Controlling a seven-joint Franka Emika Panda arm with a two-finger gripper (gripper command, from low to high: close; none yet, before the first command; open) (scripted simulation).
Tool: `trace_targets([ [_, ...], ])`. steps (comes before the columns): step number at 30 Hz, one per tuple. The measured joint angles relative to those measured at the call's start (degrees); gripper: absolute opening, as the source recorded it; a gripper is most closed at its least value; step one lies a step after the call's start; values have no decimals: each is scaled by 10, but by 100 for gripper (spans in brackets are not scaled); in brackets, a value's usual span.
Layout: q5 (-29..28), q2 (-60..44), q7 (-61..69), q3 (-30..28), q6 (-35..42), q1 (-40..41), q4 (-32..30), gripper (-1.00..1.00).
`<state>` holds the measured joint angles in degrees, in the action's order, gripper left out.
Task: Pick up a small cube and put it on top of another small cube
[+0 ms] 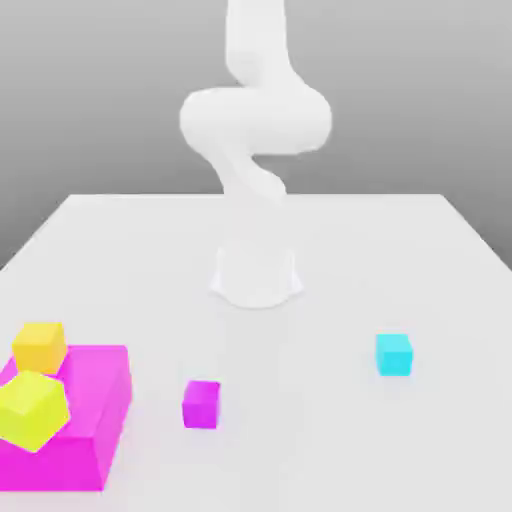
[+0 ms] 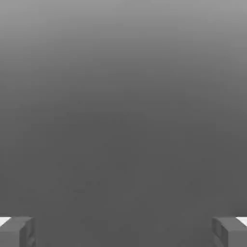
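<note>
**Item 1. Small cyan cube** (image 1: pixel 394 355): lower right of the exterior view, resting flat on the white counter (image 1: pixel 420 260), nothing touching it. Plain, sharp-edged, flat-faced. Judged rigid and light, with no fragile parts; the smooth faces may be somewhat slippery, so a square pinch on two opposite side faces, about mid-height, looks the soundest hold. All four sides stand free, so either pair can be reached from above.

**Item 2. Small magenta cube** (image 1: pixel 201 404): lower centre-left of the exterior view, on the counter, well apart from the cyan cube and just beside the big block without touching it. About the same size as item 1. Its top face is bare and level, judged a small landing area that will need careful centring.

**Item 3. Large flat magenta block** (image 1: pixel 95 410): lower left corner of the exterior view. Not part of the task.

**Item 4. Two yellow cubes**: one (image 1: pixel 40 346) at the block's far edge, one (image 1: pixel 32 409) nearer, turned at an angle, both on the block. Larger than items 1 and 2.

**Item 5. White robot arm** (image 1: pixel 255 120): upper centre of the exterior view, rising from its round base (image 1: pixel 256 275) at mid-counter.

**Item 6. Tool** (image 2: pixel 123 231): its two grey fingertips (image 2: pixel 17 231) stand at the lower corners of the hand view, spread wide, with nothing between them
</note>
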<state>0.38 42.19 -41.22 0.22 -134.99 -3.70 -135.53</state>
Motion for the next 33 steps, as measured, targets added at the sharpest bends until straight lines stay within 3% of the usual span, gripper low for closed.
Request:
trace_targets([
  [12,21,-220,271,25,-185,-209,-210,0],
  [18,21,-360,421,65,-297,-310,-328,0],
  [21,-7,-426,425,68,-351,-326,-338,0],
  [27,-48,-552,398,1,-453,-380,-317,0],
  [28,-47,-564,398,-4,-463,-385,-315,-100],
  [33,-49,-564,397,-4,-461,-385,-315,-100],
])
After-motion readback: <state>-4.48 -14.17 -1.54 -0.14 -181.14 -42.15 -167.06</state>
